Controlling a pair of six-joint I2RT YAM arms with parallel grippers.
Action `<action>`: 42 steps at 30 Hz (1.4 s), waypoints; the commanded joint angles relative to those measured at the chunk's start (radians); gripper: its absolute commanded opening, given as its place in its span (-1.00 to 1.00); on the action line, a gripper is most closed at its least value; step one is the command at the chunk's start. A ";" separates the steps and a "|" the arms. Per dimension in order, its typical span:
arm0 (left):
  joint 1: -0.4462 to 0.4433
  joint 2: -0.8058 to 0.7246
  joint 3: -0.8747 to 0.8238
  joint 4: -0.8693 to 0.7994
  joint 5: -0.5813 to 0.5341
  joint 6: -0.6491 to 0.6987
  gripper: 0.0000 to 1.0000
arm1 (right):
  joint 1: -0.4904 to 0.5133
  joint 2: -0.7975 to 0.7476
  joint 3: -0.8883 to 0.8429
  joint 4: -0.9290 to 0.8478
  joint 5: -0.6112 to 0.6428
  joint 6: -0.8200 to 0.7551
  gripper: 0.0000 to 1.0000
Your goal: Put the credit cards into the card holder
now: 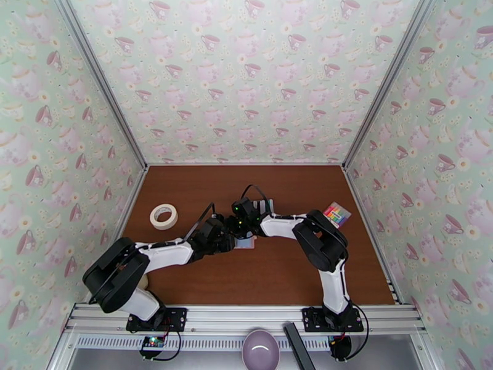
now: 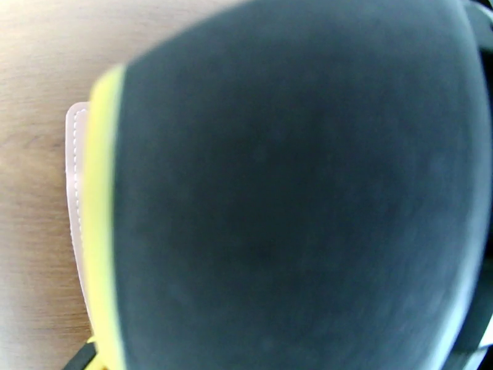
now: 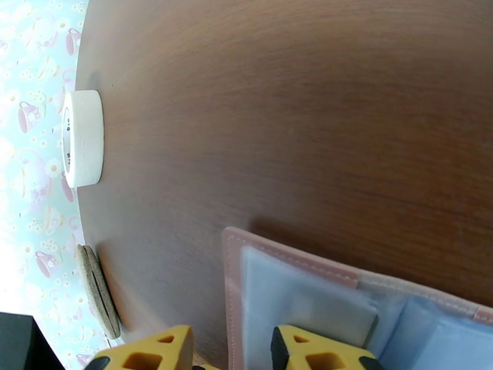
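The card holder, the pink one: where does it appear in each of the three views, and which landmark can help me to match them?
Top external: the card holder lies at mid-table, between the ends of the two arms.
Left wrist: its pink stitched edge is at the left, beside a blurred black shape.
Right wrist: bottom, centre to right, open, pale bluish pockets up.
Shared landmark: the brown table top under it.

Centre: left arm [image 1: 163, 254] and right arm [image 1: 289, 226] meet over the card holder [image 1: 246, 243], I can't pass
Left: tape roll [image 1: 163, 216] blocks me
Back strip: table [image 1: 203, 183] bare, I pass freely
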 commanded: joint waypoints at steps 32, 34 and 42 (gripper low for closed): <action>0.070 0.247 0.555 -0.252 0.077 0.148 -0.01 | -0.267 -0.436 0.057 -0.574 0.526 -0.486 0.31; 0.073 0.281 0.593 -0.253 0.091 0.152 -0.02 | -0.279 -0.430 0.057 -0.578 0.540 -0.502 0.31; 0.081 0.413 0.720 -0.295 0.134 0.155 -0.24 | -0.336 -0.384 0.036 -0.547 0.480 -0.519 0.30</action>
